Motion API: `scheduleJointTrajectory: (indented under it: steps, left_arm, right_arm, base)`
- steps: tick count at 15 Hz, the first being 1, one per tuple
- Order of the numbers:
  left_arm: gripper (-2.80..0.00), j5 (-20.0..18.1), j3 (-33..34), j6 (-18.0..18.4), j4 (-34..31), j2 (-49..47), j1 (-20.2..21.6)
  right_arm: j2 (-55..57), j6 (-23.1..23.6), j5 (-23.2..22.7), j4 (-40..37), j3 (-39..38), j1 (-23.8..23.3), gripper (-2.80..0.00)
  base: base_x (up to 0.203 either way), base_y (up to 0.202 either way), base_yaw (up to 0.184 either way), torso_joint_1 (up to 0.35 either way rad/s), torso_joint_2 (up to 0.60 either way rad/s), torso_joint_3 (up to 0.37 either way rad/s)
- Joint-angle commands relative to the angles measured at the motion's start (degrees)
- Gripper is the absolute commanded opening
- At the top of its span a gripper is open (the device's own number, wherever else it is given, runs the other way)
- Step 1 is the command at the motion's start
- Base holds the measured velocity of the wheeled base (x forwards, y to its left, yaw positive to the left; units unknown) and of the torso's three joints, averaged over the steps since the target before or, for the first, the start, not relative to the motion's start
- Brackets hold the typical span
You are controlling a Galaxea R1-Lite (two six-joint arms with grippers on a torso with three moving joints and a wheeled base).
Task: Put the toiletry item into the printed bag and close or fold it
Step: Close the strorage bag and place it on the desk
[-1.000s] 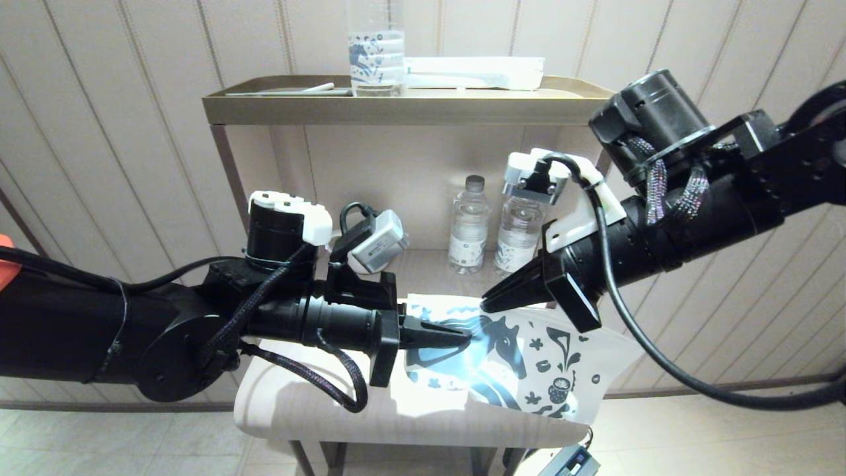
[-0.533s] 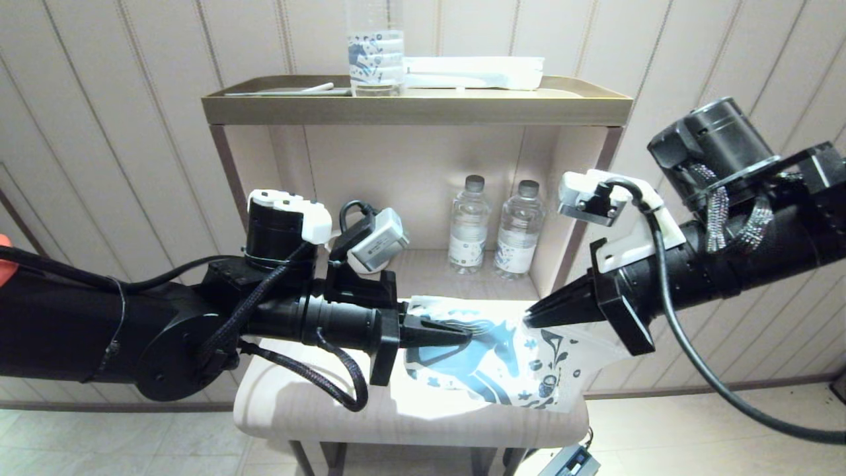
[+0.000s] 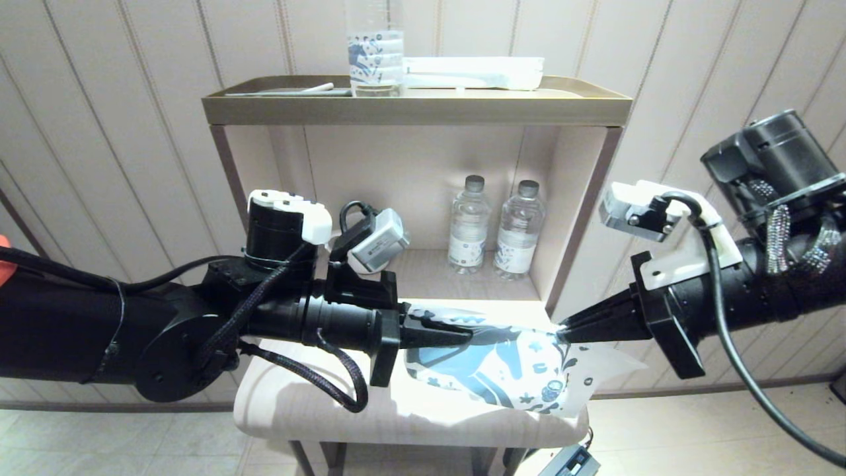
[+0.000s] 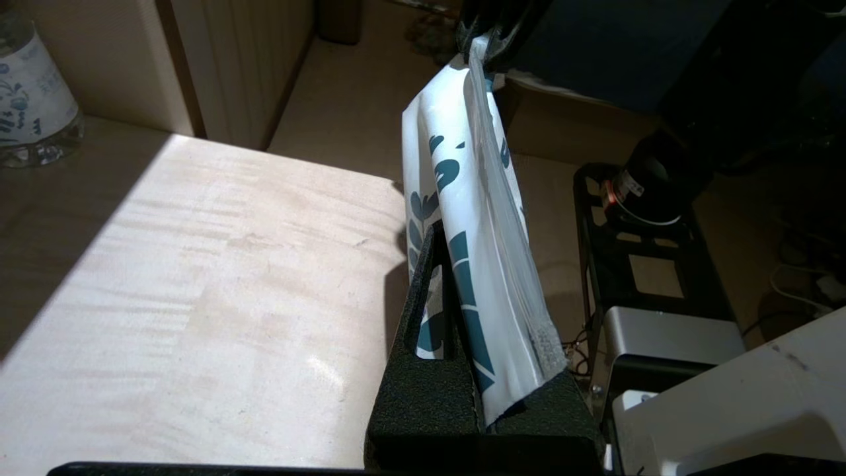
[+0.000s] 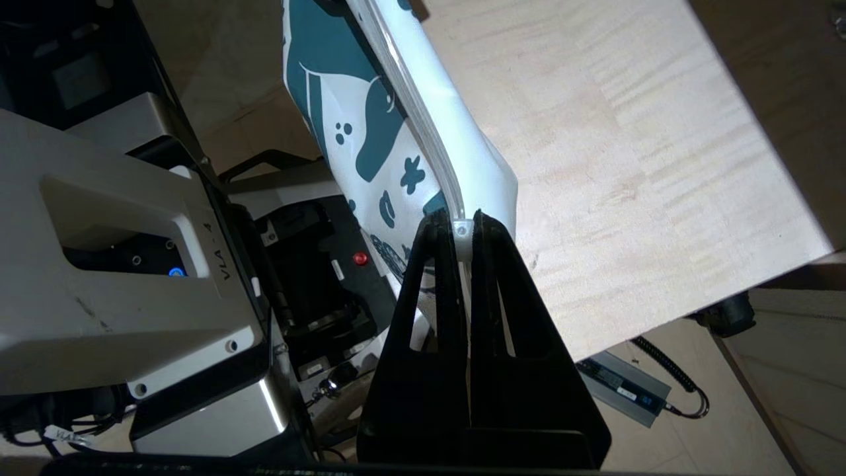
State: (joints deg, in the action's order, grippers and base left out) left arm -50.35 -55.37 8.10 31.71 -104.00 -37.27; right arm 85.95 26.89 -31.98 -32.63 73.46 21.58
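Observation:
The printed bag [image 3: 502, 370] is a white pouch with teal horse and motifs, stretched between both grippers above the pale lower shelf [image 3: 310, 396]. My left gripper [image 3: 466, 337] is shut on its left end; the left wrist view shows the bag [image 4: 476, 264] clamped edge-on in that gripper [image 4: 462, 317]. My right gripper [image 3: 562, 330] is shut at the right end of the top edge. In the right wrist view this gripper [image 5: 462, 221] pinches the small zip slider [image 5: 462, 229] on the bag [image 5: 370, 132]. The toiletry item is hidden.
Two water bottles [image 3: 468, 228] [image 3: 519, 228] stand on the middle shelf behind the bag. The gold top tray [image 3: 416, 106] carries a horse-print clear bottle [image 3: 375, 56], a long white packet [image 3: 472, 71] and a slim white stick [image 3: 317, 87]. A power brick [image 3: 572, 463] lies on the floor.
My right gripper has slid rightward along the bag's top edge, from near the middle to the right end, pulling the bag taut. The left arm has not moved.

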Motion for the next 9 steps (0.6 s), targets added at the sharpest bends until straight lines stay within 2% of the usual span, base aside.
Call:
scheduleJointTrajectory:
  steps: [1, 9]
  left_arm:
    - [-2.8, -0.3, 0.0, 0.4, -0.1, 0.0, 0.0]
    - [-2.8, -0.3, -0.3, 0.6, -0.2, -0.3, 0.0]
  right_arm:
    - [-1.0, 0.2, -0.3, -0.1, -0.8, -0.4, -2.8]
    - [-2.6, 0.9, -0.8, -0.1, -3.0, -4.0, -2.8]
  base:
    - [0.0, 0.0, 0.0, 0.0, 0.0, 0.0]
    - [0.0, 0.0, 0.0, 0.0, 0.0, 0.0]
